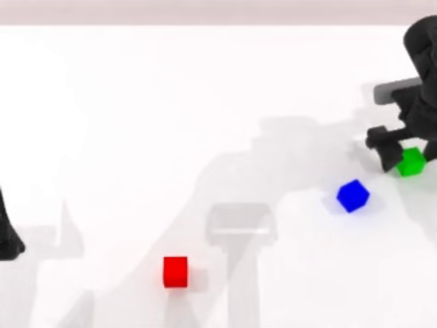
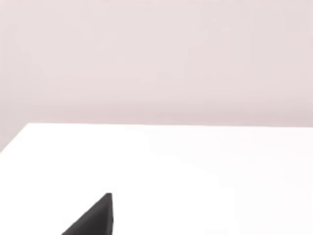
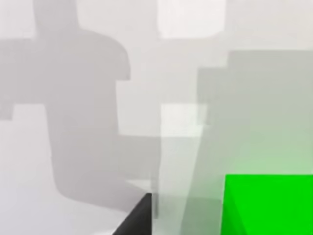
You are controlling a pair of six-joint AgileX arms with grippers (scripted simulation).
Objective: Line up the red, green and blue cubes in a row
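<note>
The green cube (image 1: 411,162) lies at the far right of the table, and my right gripper (image 1: 407,146) hangs over it, open, with one black finger on each side. In the right wrist view the green cube (image 3: 268,205) sits apart from the one fingertip (image 3: 141,218) that shows; the other finger is out of frame. To the left and a little nearer lies the blue cube (image 1: 353,195), turned at an angle. Near the front, left of centre, is the red cube (image 1: 175,272). My left arm (image 1: 8,239) is parked at the left edge, its fingertip (image 2: 98,219) over bare table.
The white table (image 1: 205,123) carries only the three cubes and the arms' grey shadows. Its far edge runs along the top of the top view, against a pale pink wall (image 2: 156,58).
</note>
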